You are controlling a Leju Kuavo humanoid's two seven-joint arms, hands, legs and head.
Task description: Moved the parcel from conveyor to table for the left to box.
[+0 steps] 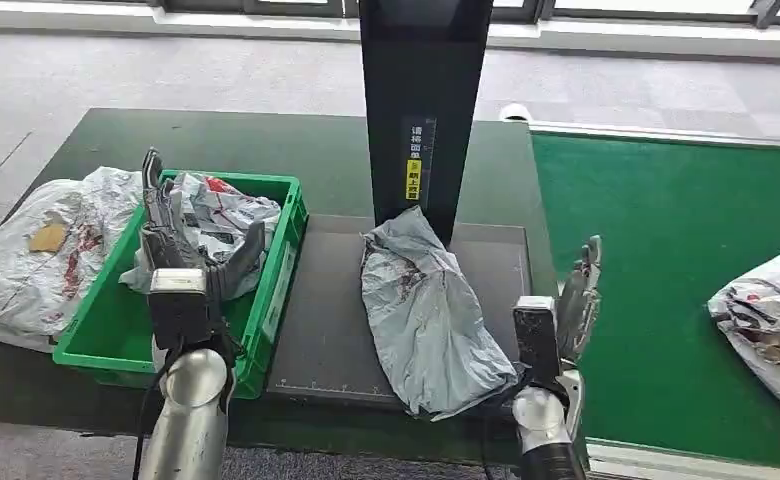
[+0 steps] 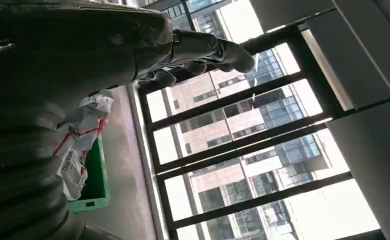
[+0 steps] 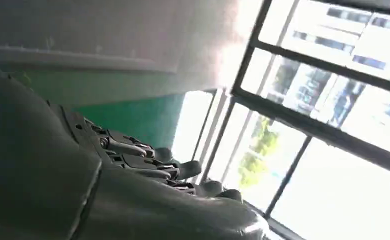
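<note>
Green conveyor belt [image 1: 666, 270] runs along the right; its left edge meets the dark green table [image 1: 266, 150]. A black flat platform [image 1: 331, 320] with ruler marks along its edges lies on the table, and a black upright post [image 1: 424, 100] stands at its far side.

Green plastic crate [image 1: 281, 265], rectangular with ribbed walls, sits just left of the platform and holds a crumpled white poly mailer [image 1: 216, 215] with red print. A larger white bagged parcel [image 1: 36, 250] lies on the table left of the crate.

Grey poly-bag parcel [image 1: 426, 310], wrinkled and soft, lies lengthwise on the platform's right half, its far end near the post's foot. Bare platform surface remains between it and the crate. Another grey-white parcel [image 1: 771, 320] lies on the belt at the right edge.

Right hand [image 1: 576, 300] is raised just right of the grey parcel's near end, fingers extended, holding nothing. Left hand [image 1: 166, 235] is raised above the crate, fingers extended upward, thumb apart, holding nothing.
</note>
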